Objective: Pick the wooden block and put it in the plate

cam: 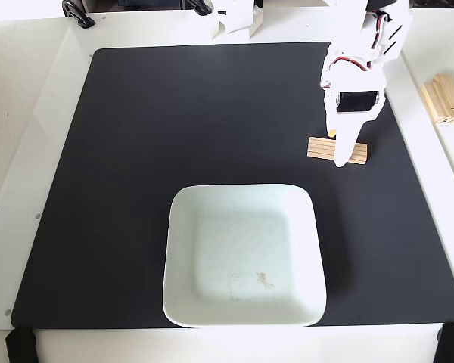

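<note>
The wooden block (319,147), small, flat and pale, lies on the black mat (174,128) at the right, beyond the plate's far right corner. My white gripper (337,149) comes down over the block's middle. One long white finger (341,155) crosses the block to its near edge, and a yellowish tip shows at its far edge. The jaws straddle the block's width and look slightly wider than it, so they are open. The block rests flat on the mat. The plate (183,227), a large white square dish with faint specks inside, sits at the mat's front centre and holds nothing.
A pile of loose pale wooden sticks (446,102) lies on the white table off the mat's right edge. The arm's base and white parts (234,19) stand at the far edge. Black clamps (19,344) sit at the front corners.
</note>
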